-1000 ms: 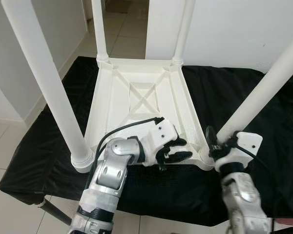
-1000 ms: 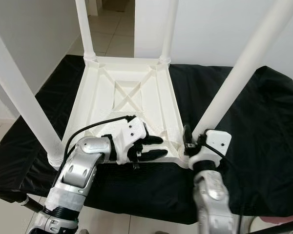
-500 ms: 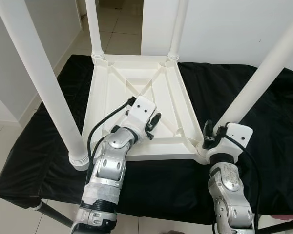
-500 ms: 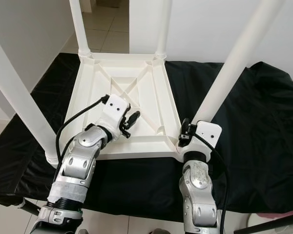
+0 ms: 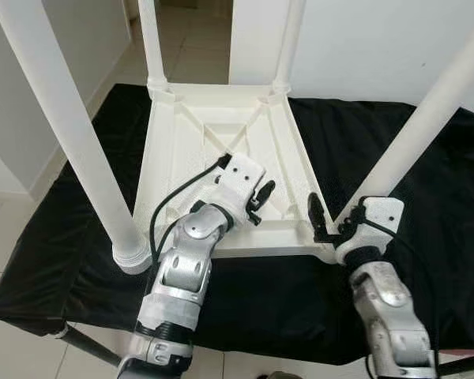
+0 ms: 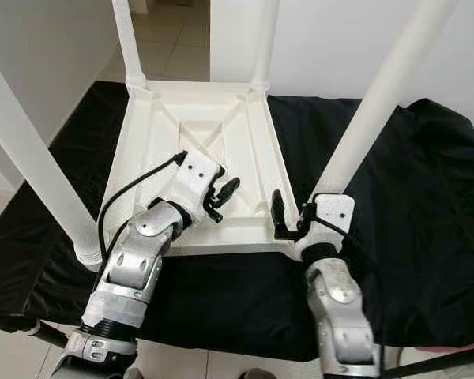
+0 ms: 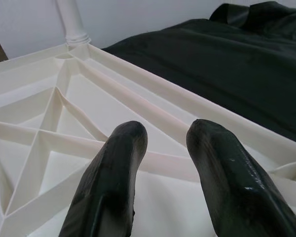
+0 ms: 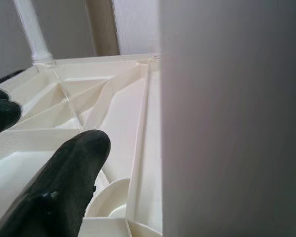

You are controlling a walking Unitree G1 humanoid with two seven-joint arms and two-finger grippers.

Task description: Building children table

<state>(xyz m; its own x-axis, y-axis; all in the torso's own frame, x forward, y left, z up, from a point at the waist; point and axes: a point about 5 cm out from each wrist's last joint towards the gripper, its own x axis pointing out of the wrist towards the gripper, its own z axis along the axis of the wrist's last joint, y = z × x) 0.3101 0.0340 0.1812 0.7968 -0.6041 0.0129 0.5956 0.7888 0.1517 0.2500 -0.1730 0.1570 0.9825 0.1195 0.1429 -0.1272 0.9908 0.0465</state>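
The white children's table lies upside down on a black cloth covering the table, its 4 legs pointing up; the near right leg rises from its corner socket, and the right gripper sits at its base, jaws spread with one black finger beside the leg; the left gripper hovers over the ribbed underside near the front rail, jaws slightly apart and empty.

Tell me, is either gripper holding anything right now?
No. The left gripper is open over the upturned table; the right gripper is open beside the near right leg.
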